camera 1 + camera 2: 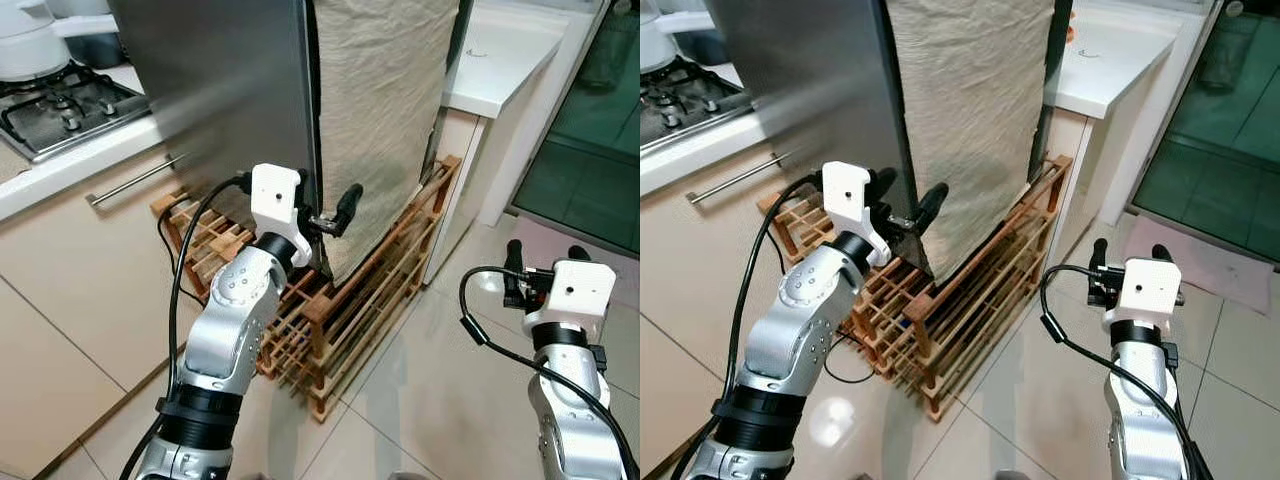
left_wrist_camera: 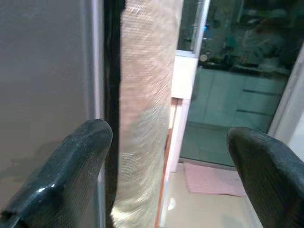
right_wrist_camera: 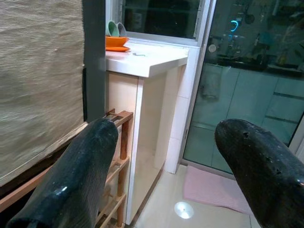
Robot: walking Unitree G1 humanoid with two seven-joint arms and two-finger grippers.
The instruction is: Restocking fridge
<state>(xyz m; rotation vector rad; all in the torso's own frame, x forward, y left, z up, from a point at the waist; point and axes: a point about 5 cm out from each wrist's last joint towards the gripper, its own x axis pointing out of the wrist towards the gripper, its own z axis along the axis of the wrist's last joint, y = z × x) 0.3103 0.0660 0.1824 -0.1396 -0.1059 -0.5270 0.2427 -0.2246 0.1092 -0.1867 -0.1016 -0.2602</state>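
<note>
the left gripper [image 1: 328,212], fingers spread, straddles the near edge of the shut fridge door [image 1: 225,90]; it could slip onto the cloth [image 1: 380,110]. right gripper [image 1: 545,262] hangs released, low right.

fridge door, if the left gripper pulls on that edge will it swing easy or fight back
The fridge door looks like a tall rigid steel panel, so probably heavy and unbending. Its surface seems smooth, so the open left gripper, straddling the corner, may slip. The beige cloth beside it looks limp and would likely shift if brushed.
</note>
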